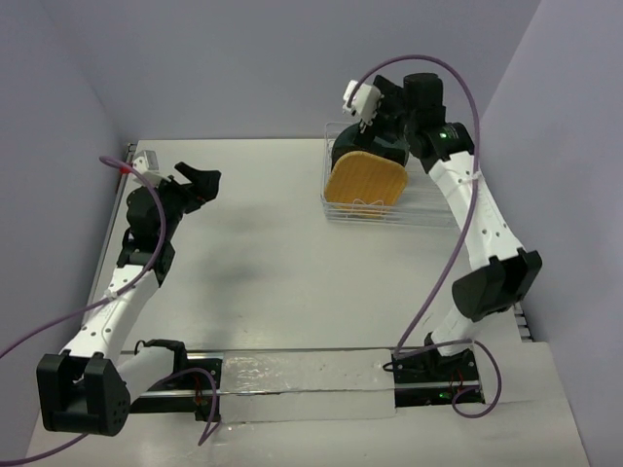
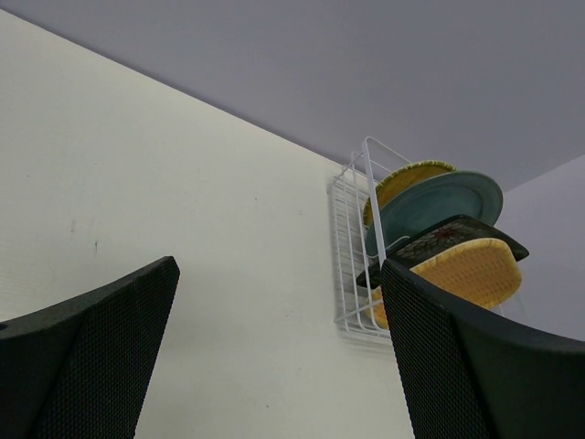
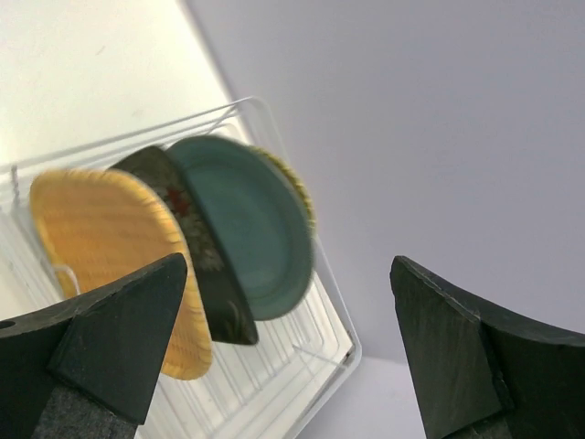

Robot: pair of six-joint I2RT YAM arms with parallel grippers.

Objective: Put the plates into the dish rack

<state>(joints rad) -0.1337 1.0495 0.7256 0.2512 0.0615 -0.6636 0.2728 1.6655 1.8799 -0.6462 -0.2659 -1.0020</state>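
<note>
The dish rack point(image 1: 425, 212) stands at the back right of the table. All four plates stand upright in it: orange point(image 1: 365, 182) in front, then black point(image 3: 196, 247), teal point(image 3: 247, 219) and yellow point(image 3: 297, 187) behind. My right gripper point(image 1: 384, 131) hovers open and empty above the rack's far end, apart from the plates. My left gripper point(image 1: 200, 180) is open and empty above the table's left side, facing the rack point(image 2: 352, 238). In the left wrist view the orange point(image 2: 466, 270), black point(image 2: 457, 233), teal point(image 2: 439, 206) and yellow point(image 2: 411, 176) plates also show.
Purple-grey walls close the table at the back and both sides. A transparent strip point(image 1: 302, 375) lies between the arm bases at the near edge. The right arm point(image 1: 477, 209) arches over the rack's right end.
</note>
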